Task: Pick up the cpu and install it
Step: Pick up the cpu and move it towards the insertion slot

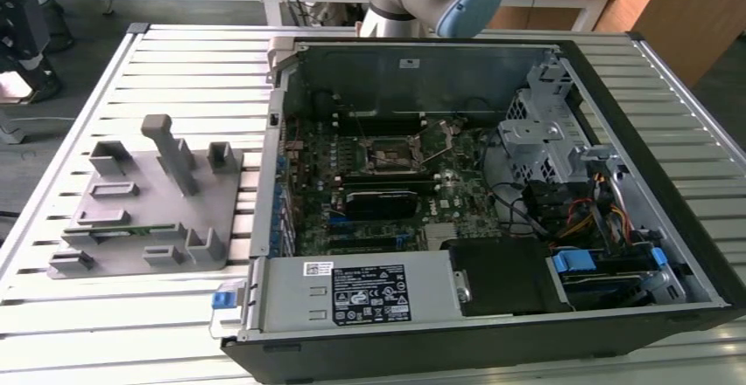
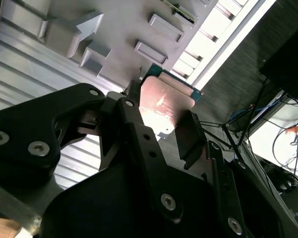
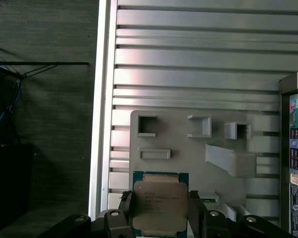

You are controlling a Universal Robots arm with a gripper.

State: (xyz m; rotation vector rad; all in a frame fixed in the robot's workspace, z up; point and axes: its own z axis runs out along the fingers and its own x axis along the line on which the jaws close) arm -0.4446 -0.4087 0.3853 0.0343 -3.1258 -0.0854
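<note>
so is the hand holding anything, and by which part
The cpu, clamped by two opposite side edges in the hand.

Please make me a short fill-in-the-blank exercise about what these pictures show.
1. The gripper is shut on the ____.
2. The computer case lies on the exterior view's ____ of the grey holder plate.
3. Both lie on a slatted metal ____.
Missing words: cpu; right; table.
</note>
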